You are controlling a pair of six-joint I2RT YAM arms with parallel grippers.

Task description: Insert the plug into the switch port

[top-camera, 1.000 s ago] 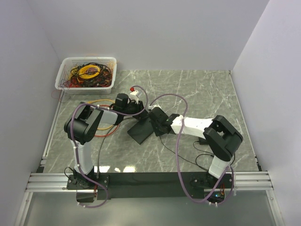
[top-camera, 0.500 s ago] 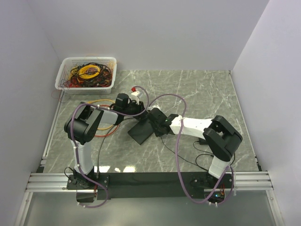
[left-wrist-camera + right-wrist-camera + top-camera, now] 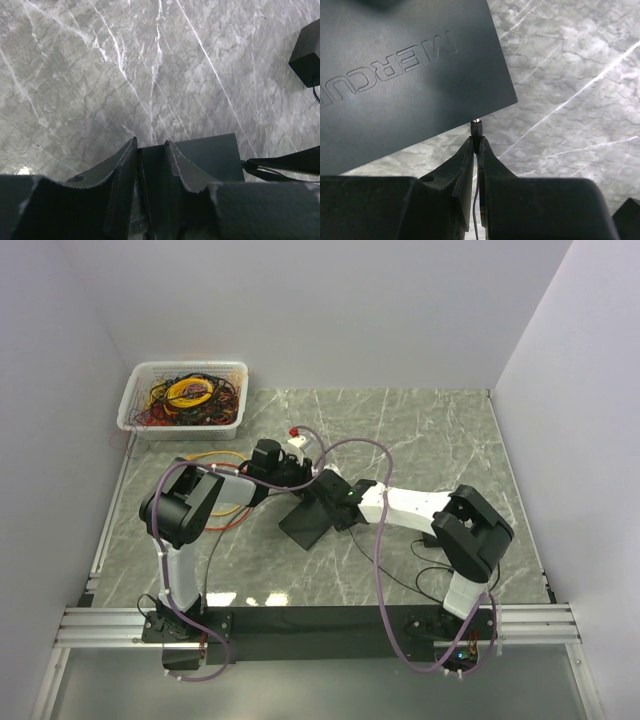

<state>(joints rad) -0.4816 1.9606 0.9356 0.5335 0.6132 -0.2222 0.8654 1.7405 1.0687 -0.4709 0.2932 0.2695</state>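
The switch (image 3: 308, 522) is a flat black box lettered MERCU, lying on the marble table (image 3: 420, 430). My left gripper (image 3: 151, 146) is shut on one edge of the switch (image 3: 207, 156). My right gripper (image 3: 476, 142) is shut on a small black barrel plug (image 3: 477, 128) with a thin wire running back between the fingers. The plug's metal tip touches the switch's (image 3: 405, 75) near edge close to its corner. The port itself is hidden. In the top view both grippers, left (image 3: 292, 477) and right (image 3: 330, 502), meet at the switch.
A white basket (image 3: 140, 375) of tangled coloured cables stands at the back left. A black power adapter (image 3: 306, 56) lies on the table, also seen in the right wrist view (image 3: 631, 220). Thin black wire trails across the table (image 3: 390, 570). Orange cable loops lie by the left arm (image 3: 205, 455).
The left gripper and the switch have shifted slightly to the right. The switch has turned a little. The plug stays held at the switch's edge.
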